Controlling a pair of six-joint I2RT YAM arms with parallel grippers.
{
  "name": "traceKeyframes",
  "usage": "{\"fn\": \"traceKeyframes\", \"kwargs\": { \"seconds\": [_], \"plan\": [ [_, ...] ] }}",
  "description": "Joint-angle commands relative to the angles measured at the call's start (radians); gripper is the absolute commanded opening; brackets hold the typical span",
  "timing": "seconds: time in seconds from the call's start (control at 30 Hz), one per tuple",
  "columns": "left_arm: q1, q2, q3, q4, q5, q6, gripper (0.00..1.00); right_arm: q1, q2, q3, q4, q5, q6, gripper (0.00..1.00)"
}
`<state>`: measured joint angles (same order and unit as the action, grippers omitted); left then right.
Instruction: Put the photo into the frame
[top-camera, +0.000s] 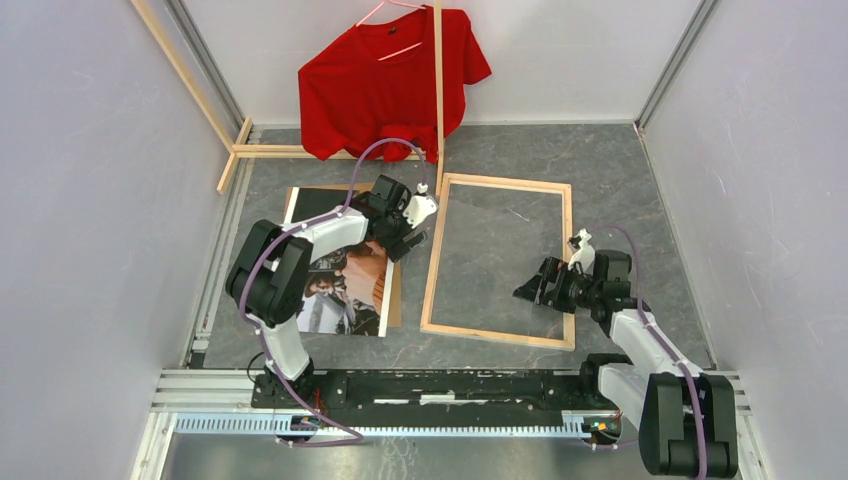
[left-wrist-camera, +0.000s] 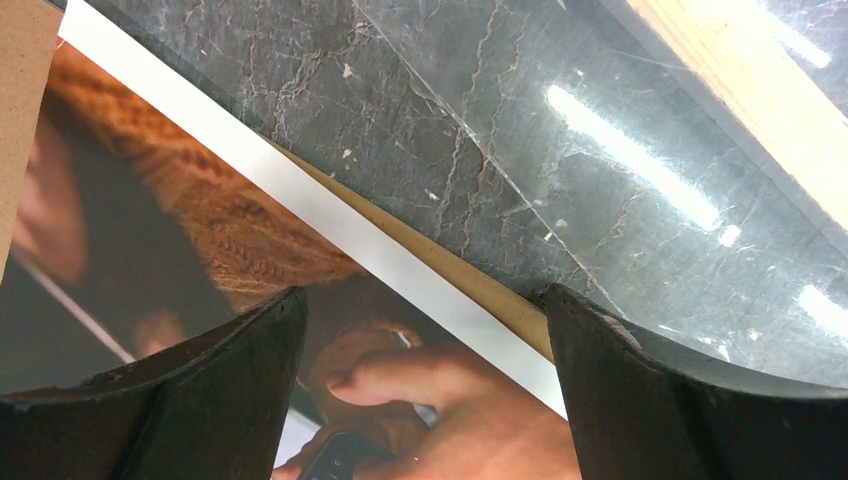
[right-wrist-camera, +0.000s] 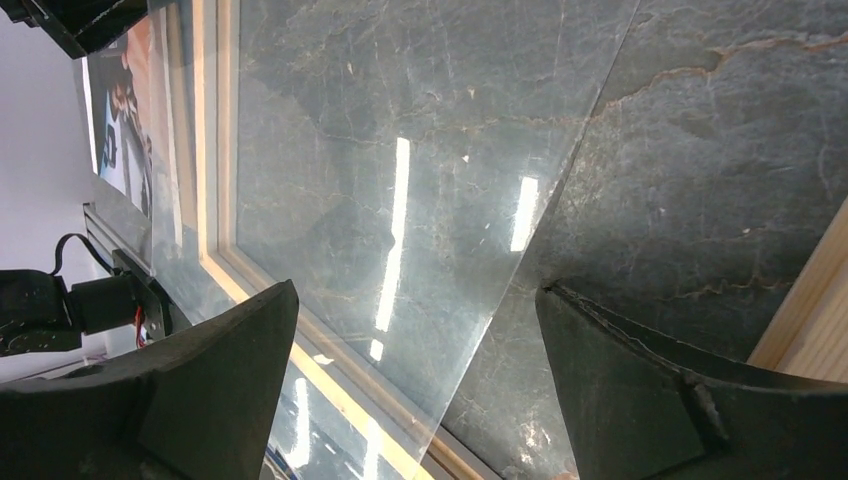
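Hovering left claw (left-wrist-camera: 422, 300) open over right edge of photo (left-wrist-camera: 200, 230), left side of table (top-camera: 620, 180); right claw (right-wrist-camera: 415, 290) open, empty, over frame (top-camera: 497, 335). We should pinch photo only, not cardboard (left-wrist-camera: 20, 120) beneath.

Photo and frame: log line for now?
photo on cardboard, outside frame | left gripper open over photo edge | right gripper open over frame

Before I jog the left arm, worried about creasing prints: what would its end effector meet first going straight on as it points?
The left end effector would probably meet the photo first, at its white border; depth is unclear.
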<state>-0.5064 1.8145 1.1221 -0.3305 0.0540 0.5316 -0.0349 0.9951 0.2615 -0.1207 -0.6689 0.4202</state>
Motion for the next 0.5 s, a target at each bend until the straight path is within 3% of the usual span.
{"fn": "traceKeyframes", "kwargs": {
  "seconds": [0.0, 0.37, 0.47],
  "plan": [
    [-0.004, -0.026, -0.028, 0.014, -0.01, -0.041, 0.95, -0.002, -0.005, -0.053, -0.225, 0.07, -0.022, 0.98],
    [-0.007, -0.023, -0.036, 0.033, 0.009, -0.071, 0.96, -0.001, -0.031, -0.115, -0.284, 0.014, 0.004, 0.98],
    [-0.012, -0.02, -0.036, 0.034, 0.016, -0.08, 0.96, 0.0, -0.029, -0.144, -0.264, -0.02, 0.028, 0.92]
  ]
}}
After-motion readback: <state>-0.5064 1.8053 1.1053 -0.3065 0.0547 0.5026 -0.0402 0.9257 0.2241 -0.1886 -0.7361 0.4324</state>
